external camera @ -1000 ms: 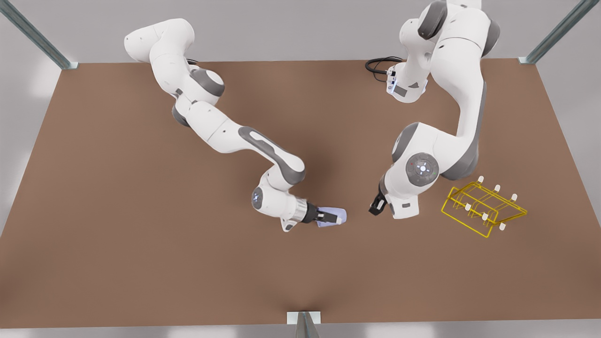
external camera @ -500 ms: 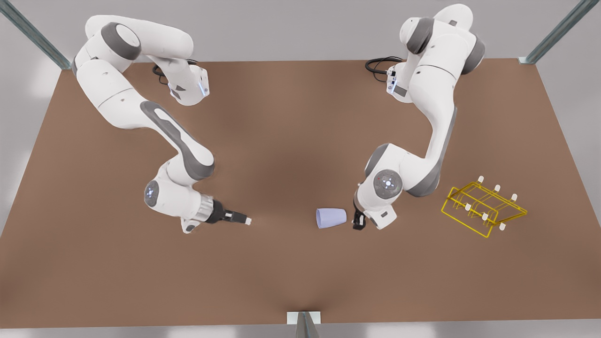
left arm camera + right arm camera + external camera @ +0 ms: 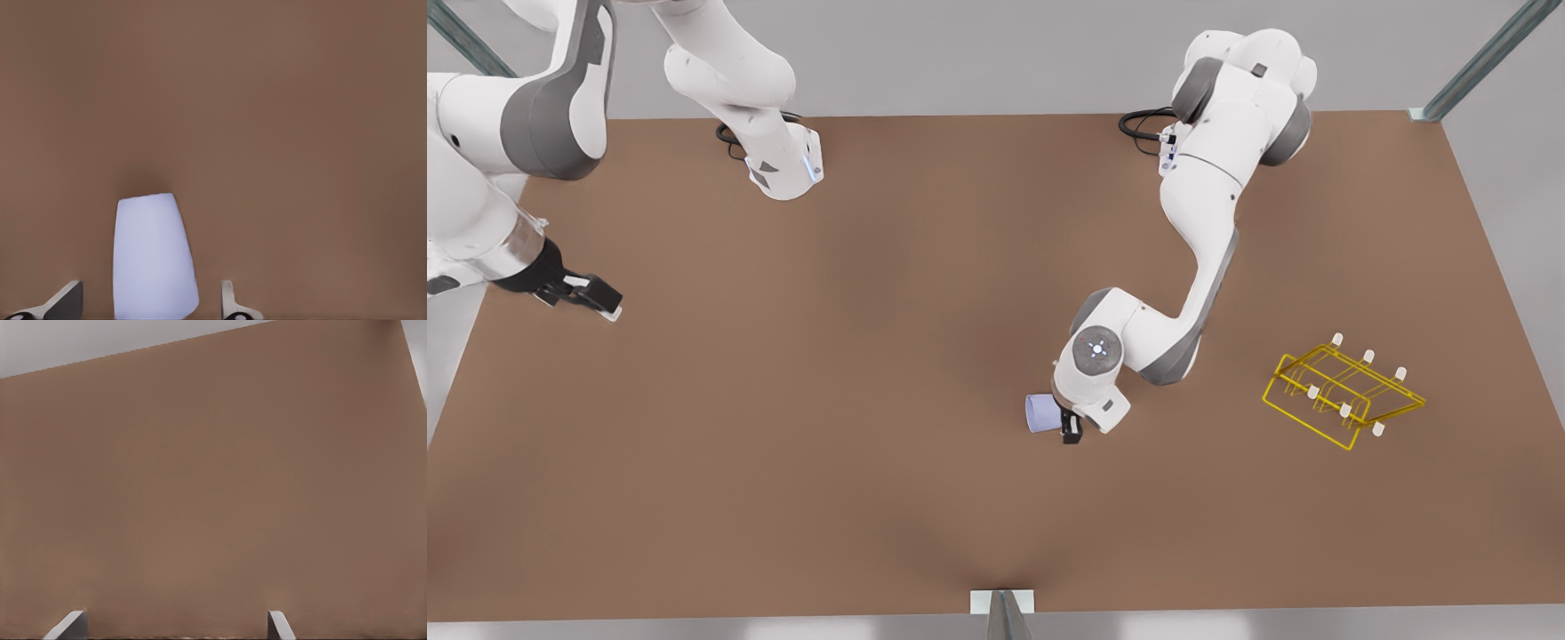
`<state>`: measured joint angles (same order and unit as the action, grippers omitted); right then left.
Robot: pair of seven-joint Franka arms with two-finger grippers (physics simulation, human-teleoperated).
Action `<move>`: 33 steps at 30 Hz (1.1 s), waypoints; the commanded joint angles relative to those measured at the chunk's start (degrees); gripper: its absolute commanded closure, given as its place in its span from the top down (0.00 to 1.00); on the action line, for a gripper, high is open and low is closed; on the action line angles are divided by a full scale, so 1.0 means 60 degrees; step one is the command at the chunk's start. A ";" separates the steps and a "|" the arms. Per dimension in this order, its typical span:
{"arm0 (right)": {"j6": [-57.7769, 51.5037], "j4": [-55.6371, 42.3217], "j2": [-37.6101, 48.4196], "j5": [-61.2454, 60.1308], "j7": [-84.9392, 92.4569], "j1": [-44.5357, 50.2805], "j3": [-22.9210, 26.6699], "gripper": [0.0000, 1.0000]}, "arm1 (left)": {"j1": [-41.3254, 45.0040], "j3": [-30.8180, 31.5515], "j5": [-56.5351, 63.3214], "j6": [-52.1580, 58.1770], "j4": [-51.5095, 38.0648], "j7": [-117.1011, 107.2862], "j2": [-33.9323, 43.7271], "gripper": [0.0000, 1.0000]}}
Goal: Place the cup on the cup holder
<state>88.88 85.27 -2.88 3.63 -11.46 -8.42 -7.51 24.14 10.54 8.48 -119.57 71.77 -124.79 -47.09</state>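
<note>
The cup [image 3: 1039, 413] lies on its side mid-table, the left gripper [image 3: 1069, 428] spread wide around it, not clamped. The right gripper [image 3: 596, 298] hangs wide at the front view's far left. The cup holder [image 3: 1343, 396] sits well right.

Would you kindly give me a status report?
Left hand open around lying lavender-blue tapered cup. Right hand open, waiting. Yellow wire cup holder unobstructed.

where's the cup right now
The cup lies on its side on the table just right of centre in the front view, between the open fingers of the left gripper, well left of the cup holder.
</note>
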 commanded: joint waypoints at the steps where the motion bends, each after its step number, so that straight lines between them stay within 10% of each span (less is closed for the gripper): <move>1: -0.1542 -0.0032 0.0099 -0.0283 0.2378 0.0304 0.0226 1.00 | 0.0077 0.0001 0.0431 -0.0447 0.0007 -0.2170 -0.0164 1.00; 33: 0.0318 -0.0398 -0.0575 -0.0283 0.2305 0.0289 -0.0711 1.00 | 0.0473 0.0001 0.1062 -0.0770 0.0007 -0.1936 -0.1351 1.00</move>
<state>90.11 82.91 -6.35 1.97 0.23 -6.44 -11.69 26.98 10.54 14.91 -124.03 71.85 -135.18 -55.21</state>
